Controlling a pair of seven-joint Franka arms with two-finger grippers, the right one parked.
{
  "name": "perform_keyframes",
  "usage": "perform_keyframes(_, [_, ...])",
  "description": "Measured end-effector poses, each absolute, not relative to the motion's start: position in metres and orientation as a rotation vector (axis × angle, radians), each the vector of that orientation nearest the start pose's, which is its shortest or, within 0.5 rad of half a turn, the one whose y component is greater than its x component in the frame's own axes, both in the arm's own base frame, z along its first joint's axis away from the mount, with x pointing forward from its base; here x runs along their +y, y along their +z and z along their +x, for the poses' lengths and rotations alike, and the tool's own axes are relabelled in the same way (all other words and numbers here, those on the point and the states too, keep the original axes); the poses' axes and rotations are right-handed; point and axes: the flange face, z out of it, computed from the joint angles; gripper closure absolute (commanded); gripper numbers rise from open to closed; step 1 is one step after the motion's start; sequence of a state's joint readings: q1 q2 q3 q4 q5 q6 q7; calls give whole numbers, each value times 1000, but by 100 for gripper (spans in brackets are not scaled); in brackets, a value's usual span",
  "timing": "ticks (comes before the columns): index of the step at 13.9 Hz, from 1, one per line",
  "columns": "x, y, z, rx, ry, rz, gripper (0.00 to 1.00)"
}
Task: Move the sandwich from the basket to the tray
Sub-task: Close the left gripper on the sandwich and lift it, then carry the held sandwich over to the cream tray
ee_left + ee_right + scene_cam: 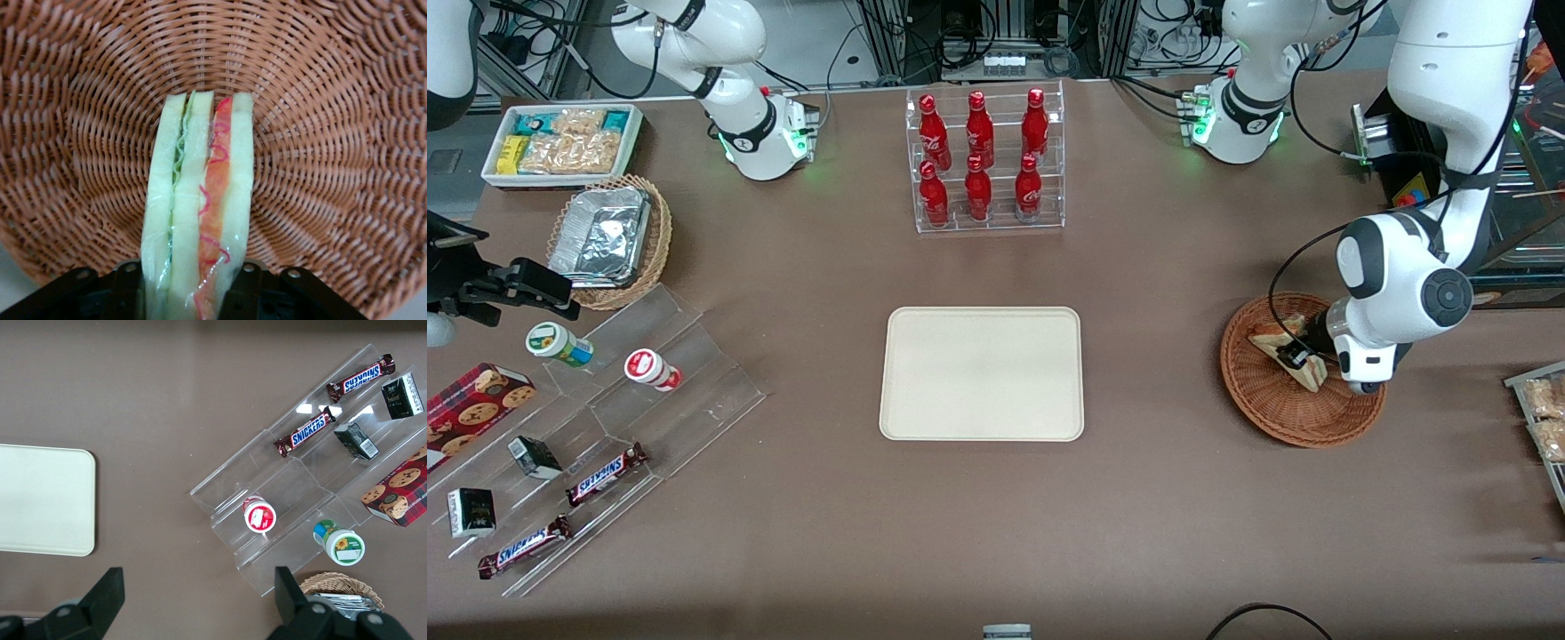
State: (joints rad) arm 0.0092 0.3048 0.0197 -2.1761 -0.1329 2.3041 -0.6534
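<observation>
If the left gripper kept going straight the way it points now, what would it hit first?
The gripper is down in the basket with the sandwich between its fingers, so probably the woven floor, though the remaining depth is unclear.

The left arm's black gripper [1300,357] sits down inside the round reddish-brown wicker basket [1280,411], right on the pale triangular sandwich wedge [1288,345] (bread edge poking out either side); the flat cream-beige rectangular tray [982,373] lies well apart, mid-table.
</observation>
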Motion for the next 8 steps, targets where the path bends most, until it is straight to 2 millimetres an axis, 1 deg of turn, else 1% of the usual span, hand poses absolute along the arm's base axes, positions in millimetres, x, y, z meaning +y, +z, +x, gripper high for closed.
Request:
perform_keyframes(2, [9,271,554,-1171,305,-2933,67])
perform_keyframes(3, [3,291,563,-1147,288,-2951,67])
perform_keyframes(4, [-8,310,572,-1115,259,-2974,67])
perform_keyframes(5, [-24,324,580,-1074,226,-2999,67])
perform_keyframes(6, [-42,334,586,-1030,197,-3023,69])
perform_keyframes(7, [-62,339,590,-981,181,-3045,69])
perform_keyframes(8, [-87,342,594,-922,179,-3063,69])
